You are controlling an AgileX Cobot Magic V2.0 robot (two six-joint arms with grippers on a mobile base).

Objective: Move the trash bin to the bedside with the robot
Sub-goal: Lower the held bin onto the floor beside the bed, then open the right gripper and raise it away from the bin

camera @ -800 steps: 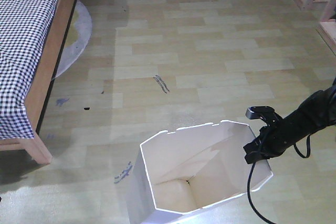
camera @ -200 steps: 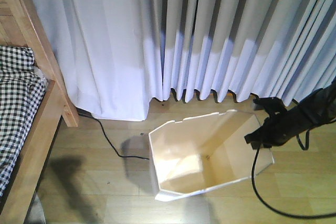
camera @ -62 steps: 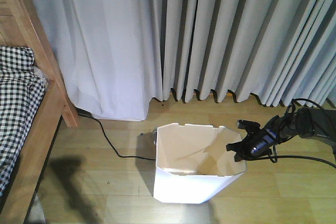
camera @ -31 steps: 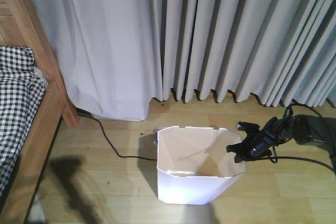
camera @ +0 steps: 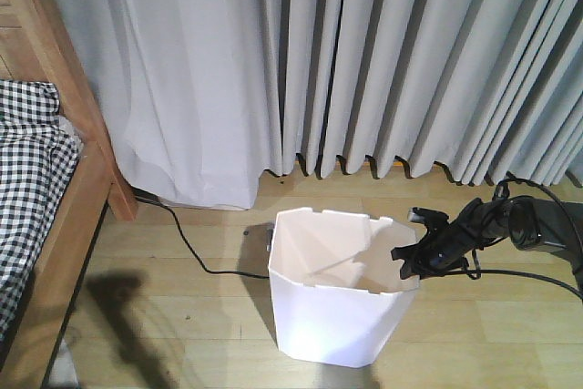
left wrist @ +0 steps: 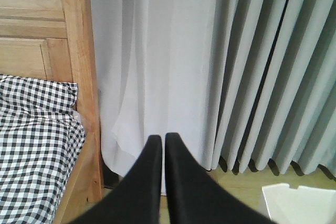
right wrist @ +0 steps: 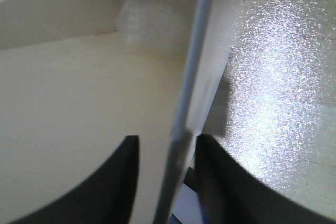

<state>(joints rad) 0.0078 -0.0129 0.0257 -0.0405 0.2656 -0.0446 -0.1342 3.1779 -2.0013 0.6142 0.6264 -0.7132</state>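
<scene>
The white faceted trash bin (camera: pixel 337 316) stands upright on the wooden floor in front of the curtain, about a bin's width to the right of the bedside (camera: pixel 73 134), a light wooden frame with checked bedding (camera: pixel 27 161). My right gripper (camera: pixel 414 257) sits at the bin's right rim. In the right wrist view its fingers (right wrist: pixel 168 137) straddle the bin wall (right wrist: pixel 207 40), one inside and one outside, with a gap showing on the inner side. My left gripper (left wrist: pixel 164 138) is shut on nothing, in the air, facing the curtain beside the bedpost (left wrist: pixel 79 77). A corner of the bin (left wrist: pixel 299 203) shows low right.
A long grey-white curtain (camera: pixel 364 61) hangs right behind the bin. A black cable (camera: pixel 191 248) runs over the floor between the bed leg and the bin. The right arm's own cable (camera: pixel 528 272) trails to the right.
The view has gone from open floor to the curtain beside the bed. The bin, earlier tilted in the right gripper, now stands upright on the floor; the gripper has stayed at its rim.
</scene>
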